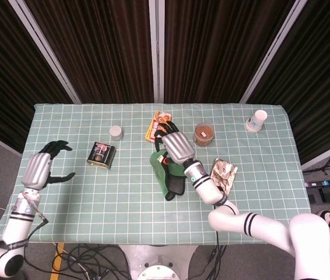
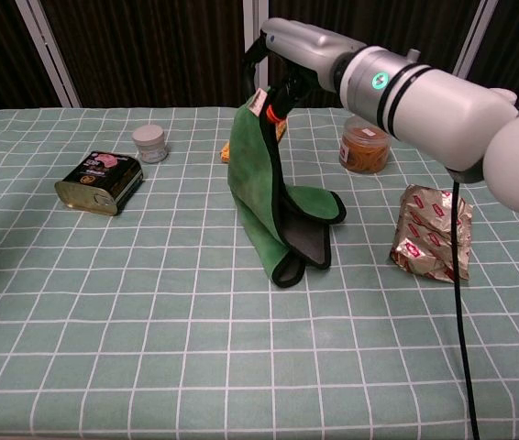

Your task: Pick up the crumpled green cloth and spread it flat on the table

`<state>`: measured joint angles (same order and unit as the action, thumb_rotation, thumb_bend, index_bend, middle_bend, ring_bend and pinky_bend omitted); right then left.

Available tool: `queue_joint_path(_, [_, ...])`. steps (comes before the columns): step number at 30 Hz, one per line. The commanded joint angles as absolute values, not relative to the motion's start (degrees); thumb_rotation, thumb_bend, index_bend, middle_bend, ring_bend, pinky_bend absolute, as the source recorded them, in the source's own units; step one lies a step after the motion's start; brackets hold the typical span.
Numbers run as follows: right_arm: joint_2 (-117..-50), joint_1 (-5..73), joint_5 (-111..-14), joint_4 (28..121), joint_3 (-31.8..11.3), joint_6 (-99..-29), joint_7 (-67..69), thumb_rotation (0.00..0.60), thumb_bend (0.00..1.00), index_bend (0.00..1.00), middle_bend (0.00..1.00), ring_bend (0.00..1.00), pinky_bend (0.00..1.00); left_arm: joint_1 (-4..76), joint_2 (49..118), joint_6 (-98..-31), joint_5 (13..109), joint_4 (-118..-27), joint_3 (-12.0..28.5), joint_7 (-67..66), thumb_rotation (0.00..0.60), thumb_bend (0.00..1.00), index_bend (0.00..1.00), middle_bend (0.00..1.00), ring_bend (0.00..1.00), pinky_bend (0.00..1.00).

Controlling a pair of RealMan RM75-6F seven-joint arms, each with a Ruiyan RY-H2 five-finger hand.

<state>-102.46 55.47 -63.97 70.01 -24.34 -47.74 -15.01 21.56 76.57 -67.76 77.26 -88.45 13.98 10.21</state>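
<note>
The green cloth [image 2: 258, 188] with a black edge hangs from my right hand [image 2: 287, 55], which pinches its upper corner high above the table. The cloth's lower end [image 2: 301, 247] still lies folded on the checked tablecloth. From the head view the right hand [image 1: 175, 146] covers much of the cloth [image 1: 162, 175]. My left hand [image 1: 38, 169] hovers at the table's left edge, fingers spread, holding nothing; the chest view does not show it.
A dark tin [image 2: 100, 182] and a small white jar [image 2: 150, 143] sit left of the cloth. A snack packet [image 1: 159, 123] lies behind it, an amber tub [image 2: 365, 149] and a foil bag [image 2: 432, 232] to the right, a paper cup [image 1: 257, 121] far right.
</note>
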Motion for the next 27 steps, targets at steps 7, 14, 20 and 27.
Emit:
queue_joint_path(7, [-105.69, 64.32, -50.87, 70.76, -29.74, -52.29, -29.76, 0.6, 0.46, 0.82, 0.23, 0.05, 0.0, 31.53, 82.34, -54.54, 71.96, -83.38, 16.06, 12.49, 0.6, 0.0, 0.32, 0.24, 0.18, 0.35])
queue_joint_path(14, [-107.82, 69.18, -46.46, 67.96, -31.75, -55.68, -35.48, 0.6, 0.47, 0.8, 0.22, 0.03, 0.0, 36.45, 84.56, -48.82, 64.04, -83.09, 17.35, 6.59, 0.488, 0.0, 0.32, 0.24, 0.18, 0.35])
queue_joint_path(20, [-107.48, 71.85, -48.33, 66.55, -31.28, -61.6, -41.29, 0.6, 0.49, 0.8, 0.21, 0.03, 0.0, 38.83, 84.75, -47.55, 59.43, -83.6, 18.5, 3.87, 0.312, 0.0, 0.32, 0.24, 0.18, 0.35])
queue_joint_path(27, [-106.38, 72.81, -51.22, 69.05, -30.37, -67.63, -46.37, 0.6, 0.51, 0.79, 0.2, 0.02, 0.0, 39.23, 84.33, -47.62, 58.51, -83.88, 18.1, 4.37, 0.248, 0.0, 0.32, 0.24, 0.18, 0.35])
